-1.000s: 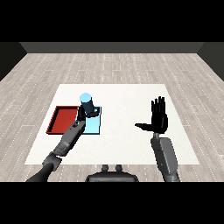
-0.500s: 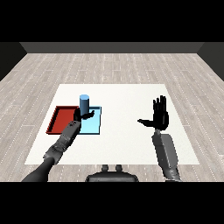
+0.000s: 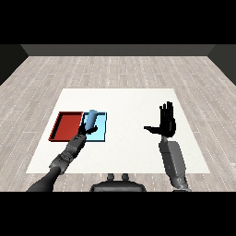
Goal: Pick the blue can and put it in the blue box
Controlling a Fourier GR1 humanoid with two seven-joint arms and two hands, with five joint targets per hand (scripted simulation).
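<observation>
Light blue cylindrical can (image 3: 91, 119) tilted, top leaning to the right, sitting over the left part of the shallow light blue tray (image 3: 99, 131). Lower end of can covered by the black left hand (image 3: 84, 132), fingers curled round it (contact with tray floor not visible, cannot tell if resting or held just above). Left grey forearm (image 3: 69, 152) reaching in from lower left, crossing the near edge of the tray area. Flat red tray (image 3: 67, 126) just left of the blue one, sides touching. Black right hand (image 3: 166, 123) raised over the right part of the white table (image 3: 129, 103), well apart from both trays, fingers straight and spread upward, thumb out to the left, holding nothing. Right grey forearm (image 3: 172, 160) below it, near upright.
</observation>
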